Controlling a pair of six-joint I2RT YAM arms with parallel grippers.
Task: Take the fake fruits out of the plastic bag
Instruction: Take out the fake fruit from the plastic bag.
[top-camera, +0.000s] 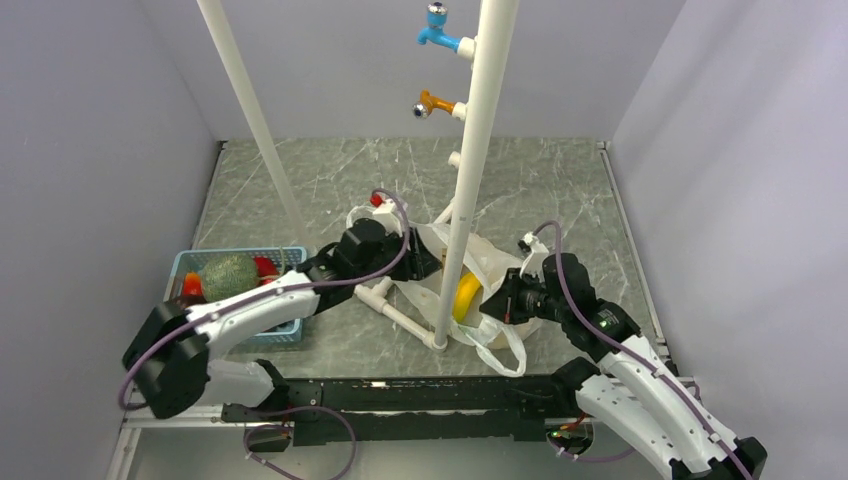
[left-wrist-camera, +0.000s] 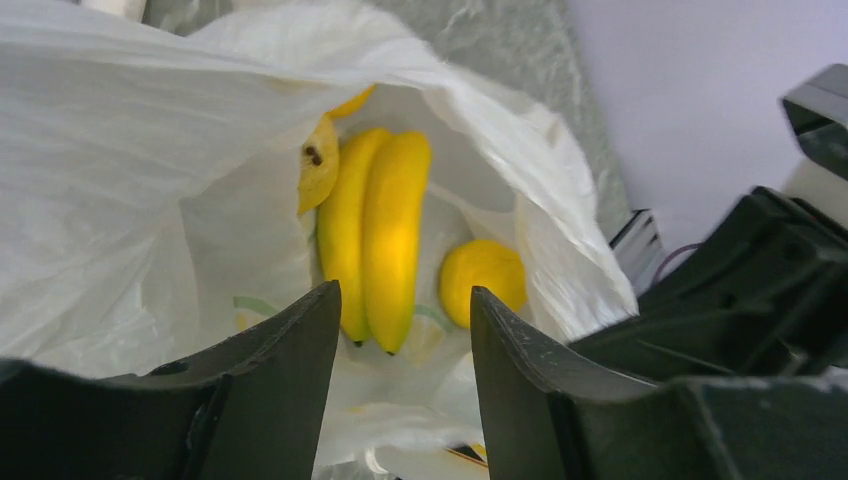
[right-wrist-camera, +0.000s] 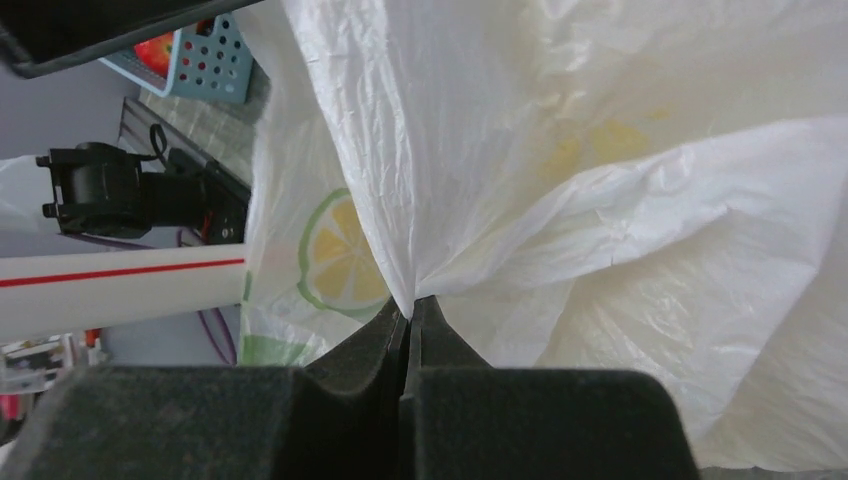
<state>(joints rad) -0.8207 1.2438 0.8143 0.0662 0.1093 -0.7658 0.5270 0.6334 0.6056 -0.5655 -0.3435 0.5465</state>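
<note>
Right gripper (right-wrist-camera: 408, 315) is clenched on a fold of the plastic bag (right-wrist-camera: 560, 200) at mid-table (top-camera: 560, 190), apparently to keep the mouth open. Left gripper (left-wrist-camera: 403, 310), jaws parted and empty, faces the bananas (left-wrist-camera: 378, 235) inside, ready for extraction.

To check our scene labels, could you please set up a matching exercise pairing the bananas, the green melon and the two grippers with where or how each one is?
Things:
1. bananas
2. green melon
3. left gripper
4. right gripper

Places or states:
A. shut on a fold of the plastic bag
B. in the blue basket
C. open at the bag's mouth
D. lying inside the bag

Pairs: 1-D, 2-B, 3-C, 4-A
</note>
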